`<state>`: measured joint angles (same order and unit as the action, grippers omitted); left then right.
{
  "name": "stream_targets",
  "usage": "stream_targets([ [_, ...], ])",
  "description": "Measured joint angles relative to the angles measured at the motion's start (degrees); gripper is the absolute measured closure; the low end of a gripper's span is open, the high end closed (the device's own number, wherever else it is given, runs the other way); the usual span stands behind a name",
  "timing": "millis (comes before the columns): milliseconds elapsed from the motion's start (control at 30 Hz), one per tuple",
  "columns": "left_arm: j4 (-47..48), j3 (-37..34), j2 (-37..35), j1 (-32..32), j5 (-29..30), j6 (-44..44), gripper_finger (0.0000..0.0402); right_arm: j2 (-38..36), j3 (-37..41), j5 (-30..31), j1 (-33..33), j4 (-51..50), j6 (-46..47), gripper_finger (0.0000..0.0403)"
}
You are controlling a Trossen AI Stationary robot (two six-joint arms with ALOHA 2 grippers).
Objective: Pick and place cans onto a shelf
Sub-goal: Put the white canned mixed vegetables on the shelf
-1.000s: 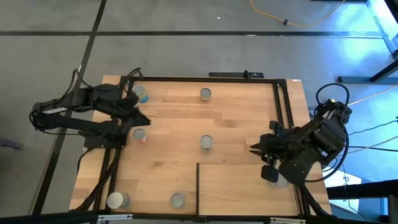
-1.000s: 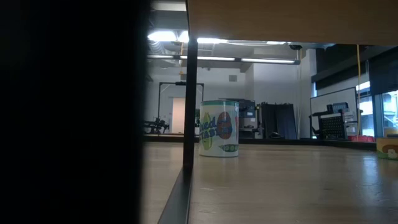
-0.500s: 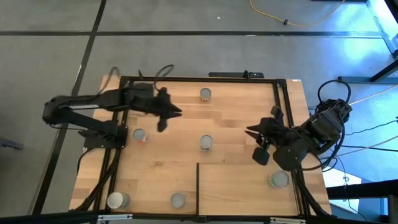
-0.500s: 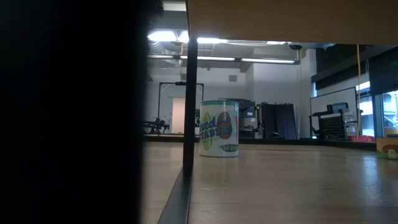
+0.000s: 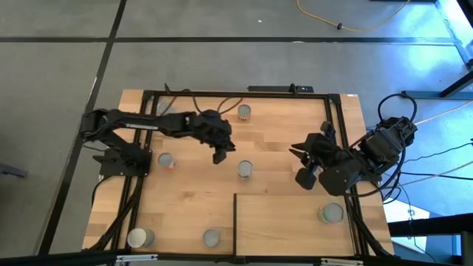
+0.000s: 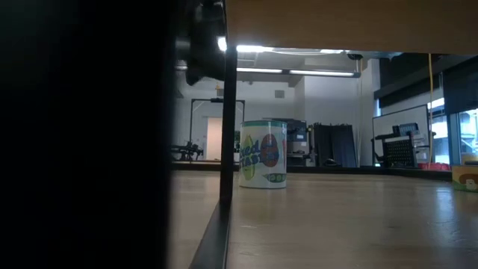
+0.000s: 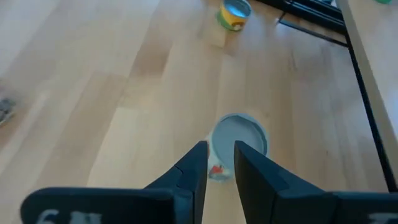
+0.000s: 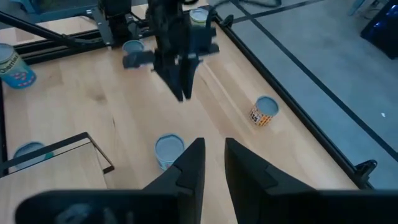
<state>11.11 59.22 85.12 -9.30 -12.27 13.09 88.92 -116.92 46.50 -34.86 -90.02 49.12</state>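
Several cans stand upright on the plank table. My left gripper (image 5: 219,157) (image 7: 219,158) is open and empty, slanting down just left of the centre can (image 5: 244,169) (image 7: 239,135), without touching it. My right gripper (image 5: 304,179) (image 8: 211,152) hangs open and empty above the table's right side, pointing toward the same can (image 8: 169,148). One can (image 5: 331,213) stands on the pale shelf (image 5: 288,225) at the near right. In the low view a green-yellow can (image 6: 263,155) stands on its base, and a dark part of my left gripper (image 6: 205,41) shows at the top.
Other cans stand at the far edge (image 5: 244,111), on the left (image 5: 165,160) and at the near edge (image 5: 140,238) (image 5: 212,238). A black frame (image 5: 329,133) runs round the table. The shelf's dark edge strip (image 5: 235,222) stands near the middle.
My left gripper has swept from the table's left side toward the centre can and come down, rolling a little. My right gripper has drawn away from the can on the shelf, toward the far edge and the table's middle, and that can now shows uncovered.
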Motion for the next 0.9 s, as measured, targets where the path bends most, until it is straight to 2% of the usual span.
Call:
stream_targets([
  [200,-5.57,0.00,6.48,0.29,-0.33,-0.26,0.0329,0.00,0.02,0.03,0.20,0.00,-0.64,0.0338],
  [433,-8.04,0.00,11.67,2.92,-0.35,-6.02,0.0332,0.00,0.02,0.02,0.20,0.00,-1.46,0.0338],
  [600,-8.17,0.00,12.40,4.28,2.11,-6.24,0.0332,0.00,0.02,-0.02,0.18,0.00,-1.56,0.0338],
  [900,-8.11,0.00,12.40,4.48,2.38,-3.29,0.0332,0.00,0.02,-0.05,0.18,0.00,-2.02,0.0338],
])
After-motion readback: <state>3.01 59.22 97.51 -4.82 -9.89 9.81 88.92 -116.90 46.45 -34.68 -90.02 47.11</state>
